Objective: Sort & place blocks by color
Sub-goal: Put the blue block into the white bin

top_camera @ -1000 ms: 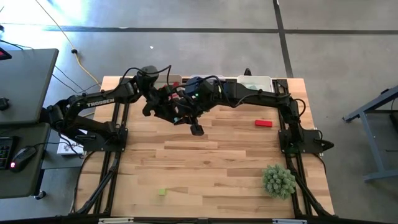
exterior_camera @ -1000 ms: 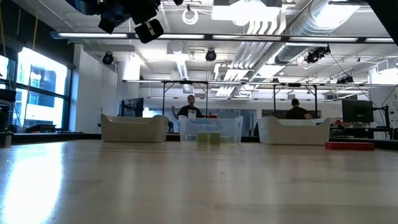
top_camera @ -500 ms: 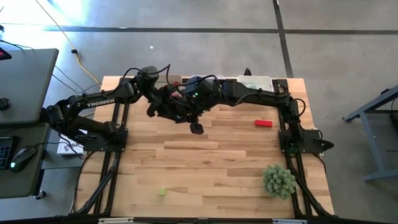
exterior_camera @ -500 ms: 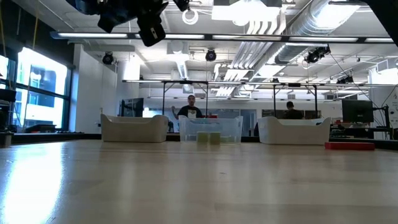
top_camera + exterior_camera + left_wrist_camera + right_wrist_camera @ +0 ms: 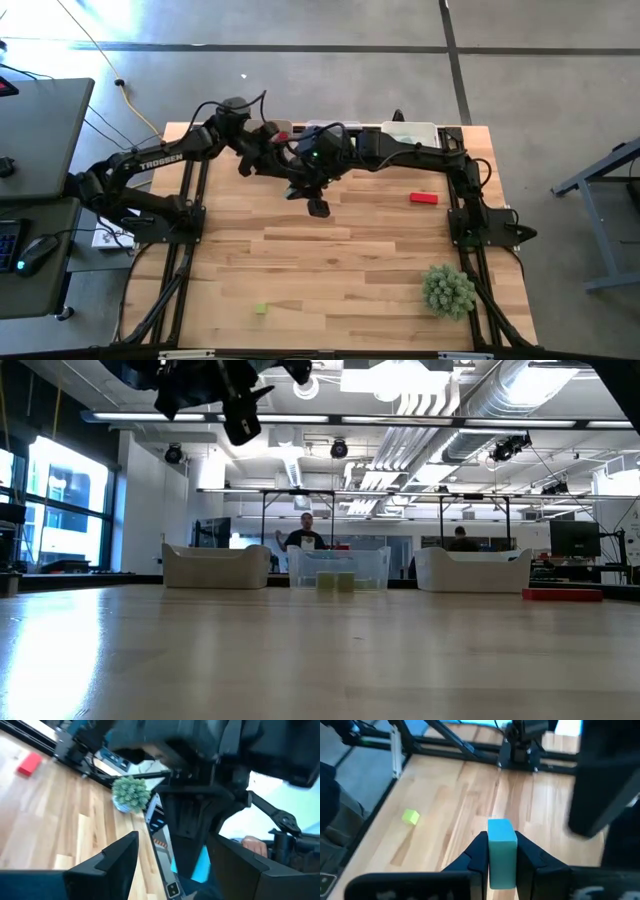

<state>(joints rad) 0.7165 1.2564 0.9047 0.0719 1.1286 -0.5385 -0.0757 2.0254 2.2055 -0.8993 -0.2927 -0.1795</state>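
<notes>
My right gripper [image 5: 318, 207] hangs high above the table's middle, toward the far edge, and is shut on a teal block [image 5: 501, 849]. My left gripper [image 5: 272, 162] is just left of it and farther back. It is open and empty, its fingers wide apart around [image 5: 172, 870], with the right arm close in front of them. A red block [image 5: 423, 198] lies flat on the table's right part. A yellow-green block [image 5: 260, 309] lies near the near edge and also shows as the yellow-green block [image 5: 410, 816] in the right wrist view. My right gripper pinches the teal block between its two fingers, one on each long side [image 5: 501, 867]. The block's free end [image 5: 500, 826] sticks out past the fingertips. The fingers slant down toward the table's left side. The block is lifted clear, high above the table.
Three bins stand along the far edge: a white bin [image 5: 215, 567], a clear bin [image 5: 338, 568] with yellow-green blocks inside, and another white bin [image 5: 472, 569]. A spiky green plant ball [image 5: 448, 290] sits near the right near corner. People show in the room behind.
My left gripper has drawn back toward the far edge, away from my right gripper. My right gripper has stayed over the same spot and tipped its fingers a little more downward, the teal block still in them.
</notes>
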